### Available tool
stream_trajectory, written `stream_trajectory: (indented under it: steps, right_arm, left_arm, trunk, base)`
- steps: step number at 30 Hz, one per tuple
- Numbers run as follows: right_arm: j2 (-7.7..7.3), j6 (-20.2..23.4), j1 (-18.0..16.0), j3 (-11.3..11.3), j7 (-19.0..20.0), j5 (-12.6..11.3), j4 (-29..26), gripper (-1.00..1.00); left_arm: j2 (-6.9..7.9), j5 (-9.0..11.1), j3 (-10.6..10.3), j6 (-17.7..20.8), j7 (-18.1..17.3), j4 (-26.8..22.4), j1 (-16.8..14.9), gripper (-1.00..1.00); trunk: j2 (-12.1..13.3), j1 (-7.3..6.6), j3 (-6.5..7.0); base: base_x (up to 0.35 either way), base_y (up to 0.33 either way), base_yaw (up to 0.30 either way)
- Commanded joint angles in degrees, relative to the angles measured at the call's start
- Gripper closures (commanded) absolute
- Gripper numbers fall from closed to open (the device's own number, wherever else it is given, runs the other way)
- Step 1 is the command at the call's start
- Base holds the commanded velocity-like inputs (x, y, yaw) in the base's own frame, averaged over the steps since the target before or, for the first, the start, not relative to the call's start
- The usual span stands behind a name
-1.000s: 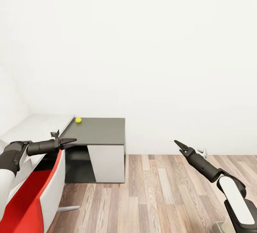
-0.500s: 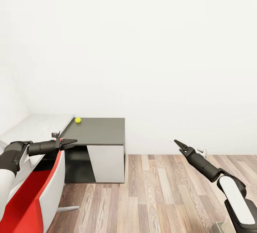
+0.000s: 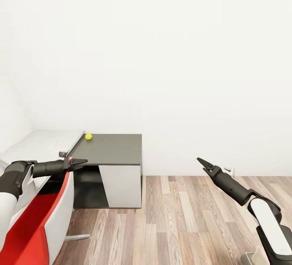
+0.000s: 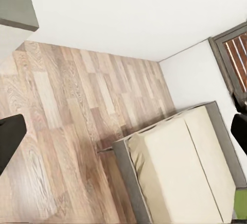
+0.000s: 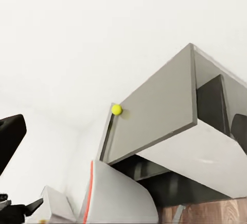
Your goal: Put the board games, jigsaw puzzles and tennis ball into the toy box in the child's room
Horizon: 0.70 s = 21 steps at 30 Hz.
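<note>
The small yellow-green tennis ball [image 3: 88, 136] lies at the back left corner of a dark cabinet top [image 3: 111, 149], right beside the pale grey table [image 3: 44, 142]; the right wrist view shows the ball [image 5: 117, 109] at that same edge. My left gripper [image 3: 78, 161] hovers open and empty at the cabinet's front left corner, below and in front of the ball. My right gripper [image 3: 202, 162] is open and empty over the floor, well to the right. The bed [image 4: 180, 175], a cream mattress on a dark frame, shows in the left wrist view.
A red and white chair [image 3: 44, 212] stands under my left arm, against the table. The cabinet has a white door [image 3: 121, 186]. Wood-plank floor [image 3: 182, 220] stretches to the right below a white wall. A brown wooden frame [image 4: 234, 54] stands near the bed.
My left wrist has rolled a little and dipped slightly. The right arm, the ball and the camera have barely moved.
</note>
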Motion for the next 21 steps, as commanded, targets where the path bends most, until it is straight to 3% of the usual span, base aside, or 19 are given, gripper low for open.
stream_trajectory:
  steps: [1,6,9,21]
  right_arm:
    - [0.0,1.7,0.0,0.1,0.1,0.4,-1.8,-1.0]
    - [0.03,9.6,-0.1,0.2,0.3,2.7,-5.9,-1.0]
    - [0.05,11.9,-0.1,0.3,0.6,3.0,-6.3,-1.0]
    - [0.86,12.8,0.0,1.1,0.8,3.3,-6.5,-1.0]
  left_arm:
    - [-0.08,-0.6,0.3,0.6,0.5,0.0,-0.1,-1.0]
    - [-0.8,-0.4,0.3,0.8,4.9,0.0,-0.1,-1.0]
    - [-1.84,-0.3,0.4,0.8,8.2,0.0,-0.1,-1.0]
    - [-4.82,-0.1,0.6,0.6,22.9,0.0,-0.1,-1.0]
  trunk:
    - [-0.1,0.04,-0.13]
    - [-0.1,0.04,-0.13]
    - [-0.1,0.04,-0.13]
    - [-0.1,0.04,-0.13]
  base:
    - [0.0,0.0,0.0]
    - [0.03,0.0,0.0]
    - [0.112,0.0,0.0]
    - [0.259,0.0,0.0]
